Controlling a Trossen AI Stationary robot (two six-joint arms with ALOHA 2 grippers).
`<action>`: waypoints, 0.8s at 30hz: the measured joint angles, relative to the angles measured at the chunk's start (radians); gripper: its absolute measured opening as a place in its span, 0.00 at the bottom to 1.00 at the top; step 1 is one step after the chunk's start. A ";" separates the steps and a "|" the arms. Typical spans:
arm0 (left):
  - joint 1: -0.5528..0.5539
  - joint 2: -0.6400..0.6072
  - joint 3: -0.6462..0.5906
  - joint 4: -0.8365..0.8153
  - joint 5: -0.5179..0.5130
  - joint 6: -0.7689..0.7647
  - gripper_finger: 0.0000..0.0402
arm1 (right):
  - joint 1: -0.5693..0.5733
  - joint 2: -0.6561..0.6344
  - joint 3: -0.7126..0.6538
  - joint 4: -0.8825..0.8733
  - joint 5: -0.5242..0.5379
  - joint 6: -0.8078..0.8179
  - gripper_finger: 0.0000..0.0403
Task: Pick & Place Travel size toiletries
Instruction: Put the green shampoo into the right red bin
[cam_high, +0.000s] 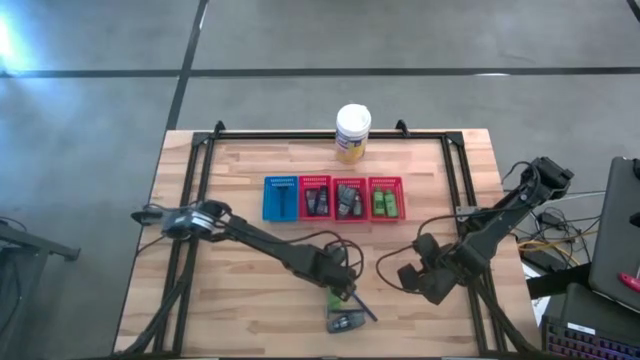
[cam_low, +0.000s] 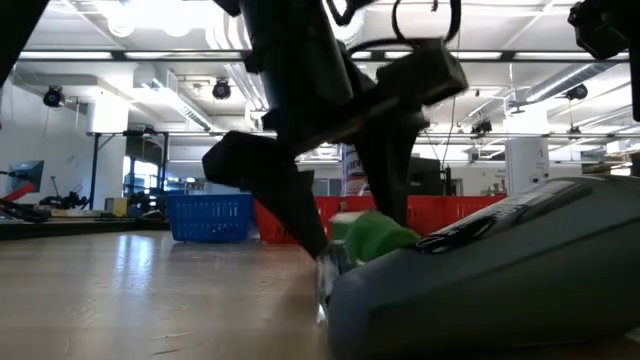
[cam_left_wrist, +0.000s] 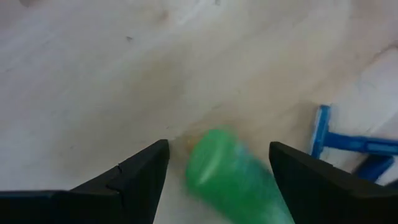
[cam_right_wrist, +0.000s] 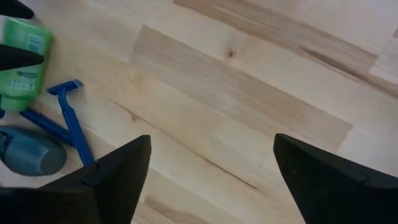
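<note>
A bright green mini bottle (cam_left_wrist: 227, 177) lies on the table near its near edge, seen also from above (cam_high: 335, 298) and level (cam_low: 375, 235). My left gripper (cam_left_wrist: 217, 168) is open and points down over it, one finger on each side. A dark grey oval tube (cam_high: 345, 322) (cam_low: 500, 270) and a blue razor (cam_right_wrist: 65, 115) lie just beside the bottle. More green bottles (cam_high: 385, 203) and dark tubes (cam_high: 349, 200) sit in the red baskets. My right gripper (cam_high: 400, 275) is open and hovers to the right of the bottle, over bare wood. My left gripper comes at the green bottle (cam_left_wrist: 211, 155) from above with its fingers astride it. A gap shows beside one finger (cam_left_wrist: 146, 177). The other finger (cam_left_wrist: 298, 177) borders the bottle, and I cannot tell whether it touches. The bottle lies on the table.
A blue basket (cam_high: 281, 198) and three red baskets (cam_high: 316, 190) stand in a row at the table's middle. A white-lidded yellow canister (cam_high: 353, 133) stands near the far edge. Bare wood lies to the left and between the two arms.
</note>
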 joint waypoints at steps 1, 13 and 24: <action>0.000 0.007 0.001 0.001 0.005 0.006 0.71 | 0.000 0.000 0.000 -0.001 0.000 0.000 0.82; 0.004 -0.020 -0.002 -0.141 0.044 0.373 0.54 | -0.003 0.000 0.000 -0.018 0.026 -0.001 0.85; 0.074 -0.220 -0.031 -0.262 0.216 1.231 0.52 | -0.010 -0.001 0.000 -0.009 0.024 0.026 0.85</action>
